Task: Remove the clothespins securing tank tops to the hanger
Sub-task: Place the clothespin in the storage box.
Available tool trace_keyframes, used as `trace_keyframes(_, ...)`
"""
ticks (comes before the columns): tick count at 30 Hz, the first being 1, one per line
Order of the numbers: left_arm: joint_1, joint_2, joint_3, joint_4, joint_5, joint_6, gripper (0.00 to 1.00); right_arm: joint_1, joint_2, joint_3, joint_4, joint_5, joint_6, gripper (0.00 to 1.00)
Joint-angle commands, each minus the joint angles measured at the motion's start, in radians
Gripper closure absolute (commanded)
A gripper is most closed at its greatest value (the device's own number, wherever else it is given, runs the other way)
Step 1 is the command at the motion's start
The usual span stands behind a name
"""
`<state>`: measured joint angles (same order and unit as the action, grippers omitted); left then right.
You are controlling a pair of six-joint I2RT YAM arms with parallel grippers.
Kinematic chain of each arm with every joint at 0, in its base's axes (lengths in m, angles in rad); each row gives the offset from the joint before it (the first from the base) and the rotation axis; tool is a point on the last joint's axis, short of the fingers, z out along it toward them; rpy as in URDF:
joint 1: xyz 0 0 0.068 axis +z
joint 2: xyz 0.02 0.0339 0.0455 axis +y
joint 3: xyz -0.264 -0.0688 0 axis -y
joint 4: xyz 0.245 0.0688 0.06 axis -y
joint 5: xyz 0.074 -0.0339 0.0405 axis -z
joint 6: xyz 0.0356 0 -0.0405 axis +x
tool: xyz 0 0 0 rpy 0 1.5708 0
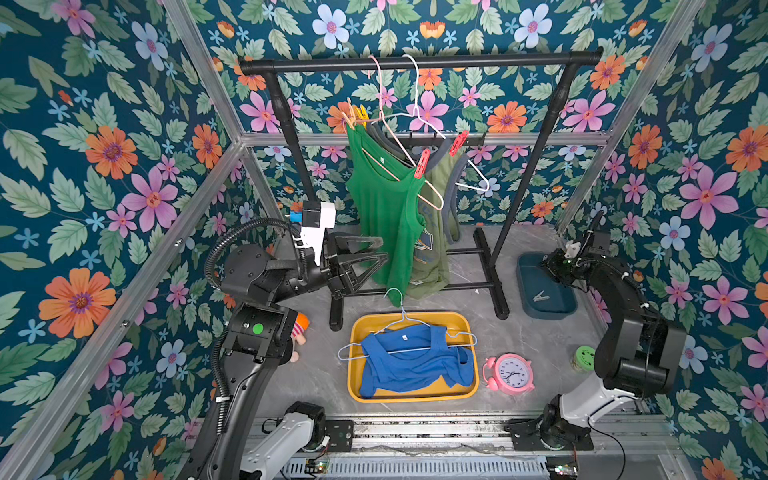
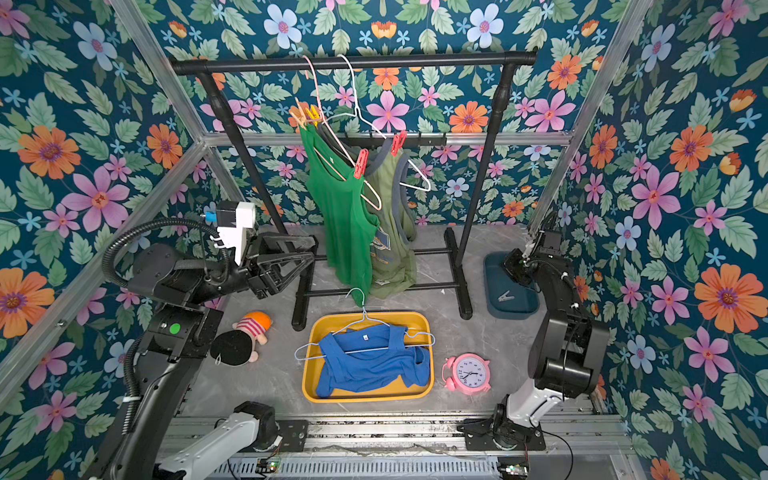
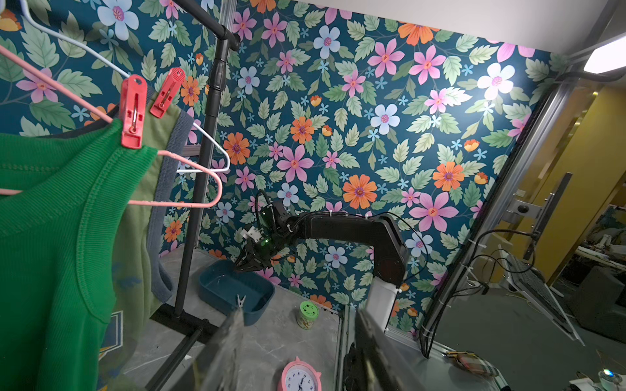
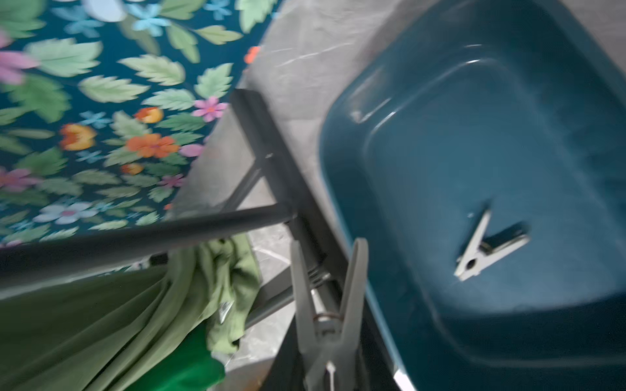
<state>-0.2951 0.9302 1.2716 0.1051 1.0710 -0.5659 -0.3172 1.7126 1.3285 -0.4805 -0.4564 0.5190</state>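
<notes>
Step in hand, my read: drop the held grey clothespin [image 4: 327,304] into the teal bin [image 4: 474,135].

- **Right tool:** the right tool [image 3: 242,265] is clenched on that pin, whose open V points away from the tool.
- **Pin position:** in the right wrist view the pin sits at the bin's rim, just beside the rack foot [image 4: 264,135]. It is not clearly over the inside.
- **Already in the bin:** a loose grey clothespin [image 1: 540,296] lies flat on the bin floor.

To do it well, I carry the right tool further over the bin's middle before letting go. I keep low so the pin doesn't bounce off a wall, open fully, then lift straight up. The rack foot is close, so I steer off it.

The left tool [image 1: 384,248] is released, with nothing between its fingers. It is near the side of the bright green tank top [image 1: 382,216]; I can't tell whether it touches the fabric. I'd aim it at the next pin while the right arm drops.

Pins to go, up on the rack:
- **Pink hanger:** a near red clothespin [image 1: 422,163] grips the green strap.
- **White hanger:** a far red clothespin [image 1: 458,142] grips the olive tank top [image 1: 436,249].
- **High ends of the hangers:** a yellow clothespin [image 1: 360,114] and a peach clothespin [image 1: 350,116] are bunched together.

The blue tank top [image 1: 415,361] lies with its hanger in the yellow tray [image 1: 415,397] on the bench. I see no pins on it.
</notes>
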Motion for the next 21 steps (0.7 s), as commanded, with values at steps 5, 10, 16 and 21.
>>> trace_keyframes(5, 0.000, -0.030, -0.042, 0.032, -0.002, 0.026, 0.44, 0.000, 0.185, 0.116, -0.131, 0.075, -0.050, 1.00)
trace_keyframes(10, 0.001, -0.044, -0.070, 0.032, -0.005, 0.034, 0.44, -0.001, 0.302, 0.196, -0.221, 0.090, -0.093, 0.97)
trace_keyframes(16, 0.000, -0.044, -0.080, 0.016, -0.005, 0.049, 0.44, -0.002, 0.360, 0.229, -0.260, 0.118, -0.108, 0.78)
trace_keyframes(21, 0.001, -0.042, -0.083, 0.013, -0.003, 0.052, 0.44, -0.003, 0.368, 0.238, -0.276, 0.131, -0.113, 0.66)
